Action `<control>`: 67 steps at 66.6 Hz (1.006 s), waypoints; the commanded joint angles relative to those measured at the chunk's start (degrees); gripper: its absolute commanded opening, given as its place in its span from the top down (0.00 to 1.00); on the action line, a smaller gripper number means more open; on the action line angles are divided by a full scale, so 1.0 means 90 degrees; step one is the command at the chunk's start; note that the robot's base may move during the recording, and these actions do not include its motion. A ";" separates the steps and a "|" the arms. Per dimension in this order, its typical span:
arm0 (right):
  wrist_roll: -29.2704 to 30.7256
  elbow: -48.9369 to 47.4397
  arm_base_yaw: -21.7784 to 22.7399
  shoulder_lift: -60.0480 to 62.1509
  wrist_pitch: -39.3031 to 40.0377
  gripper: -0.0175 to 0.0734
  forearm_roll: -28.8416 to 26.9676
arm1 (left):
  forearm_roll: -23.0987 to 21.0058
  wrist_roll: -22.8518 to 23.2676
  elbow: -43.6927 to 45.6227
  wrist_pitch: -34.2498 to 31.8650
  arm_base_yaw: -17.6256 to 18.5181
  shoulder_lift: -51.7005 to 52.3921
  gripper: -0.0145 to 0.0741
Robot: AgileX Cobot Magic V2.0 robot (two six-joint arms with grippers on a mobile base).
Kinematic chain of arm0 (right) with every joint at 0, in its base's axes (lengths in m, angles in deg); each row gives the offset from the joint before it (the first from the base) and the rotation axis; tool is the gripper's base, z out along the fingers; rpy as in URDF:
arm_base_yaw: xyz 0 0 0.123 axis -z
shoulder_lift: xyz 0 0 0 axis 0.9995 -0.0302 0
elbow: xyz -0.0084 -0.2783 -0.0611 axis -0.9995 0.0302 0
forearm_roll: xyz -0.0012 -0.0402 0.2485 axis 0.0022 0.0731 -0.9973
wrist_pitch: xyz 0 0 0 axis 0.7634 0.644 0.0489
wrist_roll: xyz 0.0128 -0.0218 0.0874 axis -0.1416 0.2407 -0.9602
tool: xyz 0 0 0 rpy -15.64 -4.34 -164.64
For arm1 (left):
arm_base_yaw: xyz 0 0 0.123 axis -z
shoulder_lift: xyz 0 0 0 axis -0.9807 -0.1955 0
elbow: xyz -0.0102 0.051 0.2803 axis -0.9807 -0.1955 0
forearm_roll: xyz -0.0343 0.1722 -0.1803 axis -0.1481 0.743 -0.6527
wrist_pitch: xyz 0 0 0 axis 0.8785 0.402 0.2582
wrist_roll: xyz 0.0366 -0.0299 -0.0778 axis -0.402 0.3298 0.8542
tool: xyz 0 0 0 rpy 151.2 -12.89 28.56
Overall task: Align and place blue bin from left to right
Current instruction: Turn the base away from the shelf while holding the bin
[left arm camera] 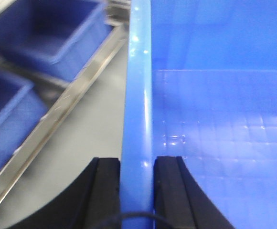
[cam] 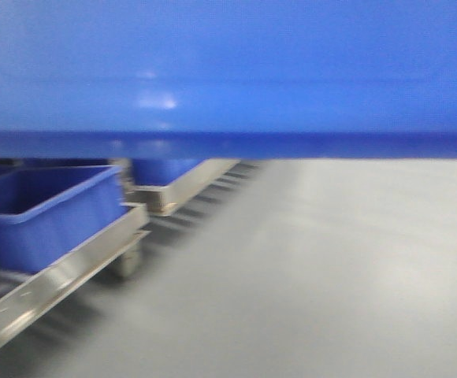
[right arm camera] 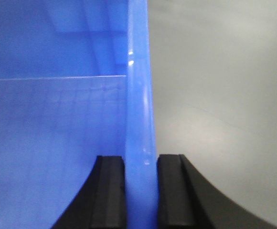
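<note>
Front view: the blue bin fills the top half of the picture, close to the camera. Judging by the floor visible under its rim, it hangs clear of the ground. It blocks your sight of the place ahead, so you could set it down crooked. At left a second bin sits on a metal frame, and part of a third bin shows farther back. Swing left too low and the load could knock that frame. Count here: more than three bins, one carried.

Left wrist view: the left end effector is pinching the bin's left rim, one of its fingers on each side. Only the rim is held, so a jerk could let the smooth plastic slide out. On the left lie a far bin and a near bin along the frame. I cannot tell whether they are two from the front view.

Right wrist view: the right end effector is pinching the right rim the same way, with bare floor on the right. If one arm leads the other, the bin could twist or tip. Count: two end effectors, both clamped on one bin.
</note>
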 commanded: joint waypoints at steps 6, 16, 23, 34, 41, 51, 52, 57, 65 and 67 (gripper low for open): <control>-0.0011 -0.0051 -0.0064 0.0060 0.0633 0.89 0.0110 | 0.0106 0.0034 0.0045 -0.0568 0.0120 0.0052 0.96; -0.0011 -0.0051 -0.0064 0.0060 0.0633 0.89 0.0110 | 0.0106 0.0034 0.0045 -0.0568 0.0120 0.0052 0.96; -0.0011 -0.0051 -0.0064 0.0060 0.0633 0.89 0.0110 | 0.0106 0.0034 0.0045 -0.0568 0.0120 0.0052 0.96; -0.0011 -0.0051 -0.0064 0.0060 0.0633 0.89 0.0110 | 0.0106 0.0034 0.0045 -0.0568 0.0120 0.0052 0.96; -0.0011 -0.0051 -0.0064 0.0060 0.0633 0.89 0.0110 | 0.0106 0.0034 0.0045 -0.0568 0.0120 0.0052 0.96; -0.0011 -0.0051 -0.0064 0.0060 0.0633 0.89 0.0110 | 0.0106 0.0034 0.0045 -0.0568 0.0120 0.0052 0.96; -0.0011 -0.0051 -0.0064 0.0060 0.0633 0.89 0.0110 | 0.0106 0.0034 0.0045 -0.0568 0.0120 0.0052 0.96; -0.0011 -0.0051 -0.0064 0.0060 0.0633 0.89 0.0110 | 0.0106 0.0034 0.0045 -0.0568 0.0120 0.0052 0.96; -0.0011 -0.0051 -0.0064 0.0060 0.0647 0.89 0.0110 | 0.0106 0.0034 0.0045 -0.0568 0.0120 0.0052 0.96; -0.0011 -0.0051 -0.0064 0.0060 0.0647 0.89 0.0110 | 0.0106 0.0034 0.0045 -0.0568 0.0120 0.0052 0.96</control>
